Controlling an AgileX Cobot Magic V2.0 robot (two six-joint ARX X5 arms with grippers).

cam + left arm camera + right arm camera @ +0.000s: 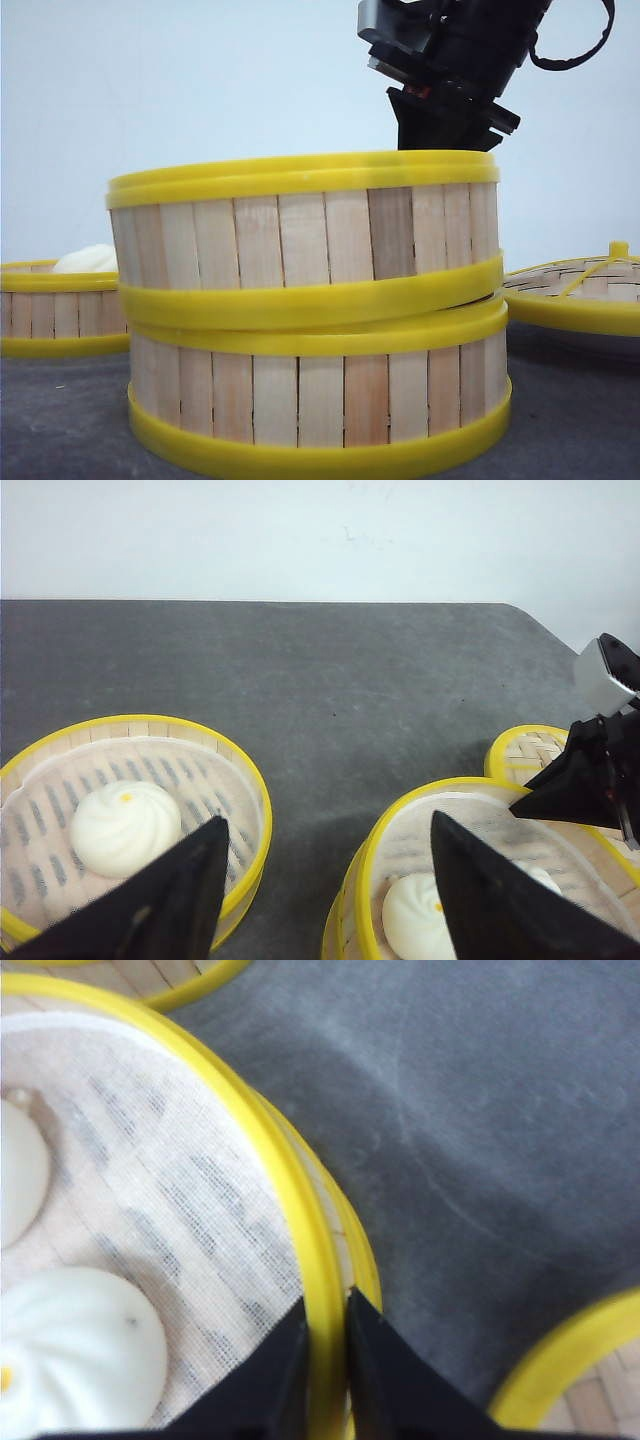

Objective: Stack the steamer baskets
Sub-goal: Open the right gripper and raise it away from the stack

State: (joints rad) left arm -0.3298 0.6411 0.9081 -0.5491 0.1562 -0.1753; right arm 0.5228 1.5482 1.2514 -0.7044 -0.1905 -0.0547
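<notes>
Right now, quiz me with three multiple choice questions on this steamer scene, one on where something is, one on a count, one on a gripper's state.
1. Where is the top basket?
A. On another basket
B. On the lid
C. Held in mid-air

2. How many buns lie in the single basket in the left wrist view?
A. None
B. One
C. Three

3. What is the right gripper doing?
A. Hanging open over the table
B. Gripping a bun
C. Pinching the top basket's yellow rim

Answers: 1 A, it rests slightly askew on the lower basket. 2 B, one bun shows. 3 C, its fingers close on either side of the rim.
</notes>
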